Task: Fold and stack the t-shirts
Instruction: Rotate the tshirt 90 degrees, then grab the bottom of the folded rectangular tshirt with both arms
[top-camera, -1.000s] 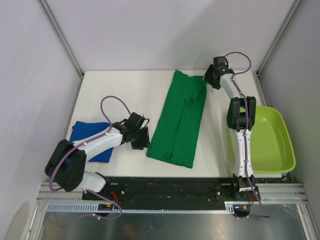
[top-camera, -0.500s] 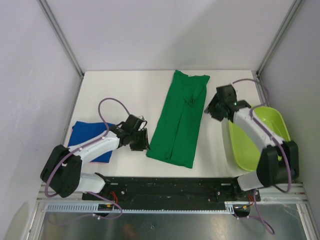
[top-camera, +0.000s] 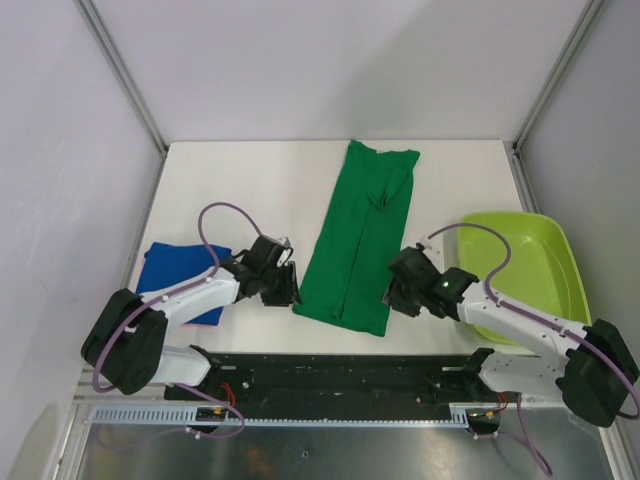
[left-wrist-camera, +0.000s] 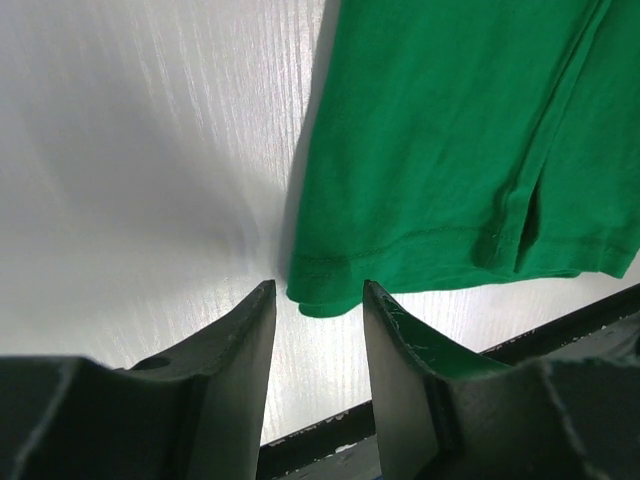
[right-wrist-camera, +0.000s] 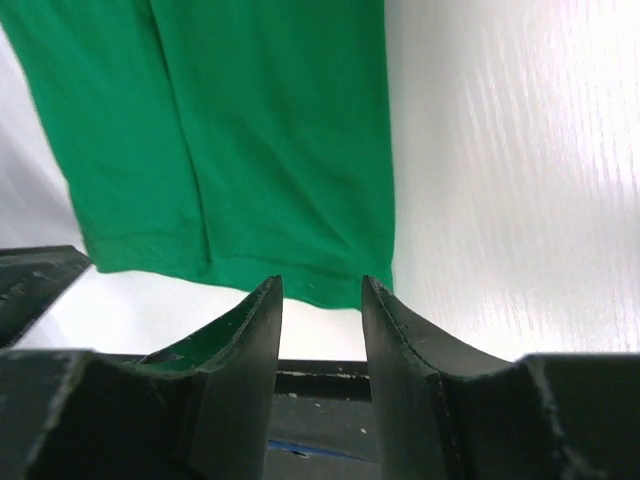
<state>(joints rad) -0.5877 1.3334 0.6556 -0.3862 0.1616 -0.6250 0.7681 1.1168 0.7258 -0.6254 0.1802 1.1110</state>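
Note:
The dark green t-shirt (top-camera: 362, 235) lies folded lengthwise in a long strip down the table's middle. My left gripper (top-camera: 291, 287) is open and empty, its jaws either side of the shirt's near left corner (left-wrist-camera: 320, 300). My right gripper (top-camera: 392, 295) is open and empty just right of the shirt's near right corner (right-wrist-camera: 345, 285). The royal blue t-shirt (top-camera: 168, 270) lies folded at the left, partly under my left arm.
A lime-green plastic tub (top-camera: 535, 270) stands at the right edge, behind my right arm. The black rail (top-camera: 340, 372) runs along the table's near edge, close to both grippers. Grey walls close in the table.
My right arm has swung from the shirt's far right corner down to its near right corner. My left gripper has edged a little closer to the near left corner.

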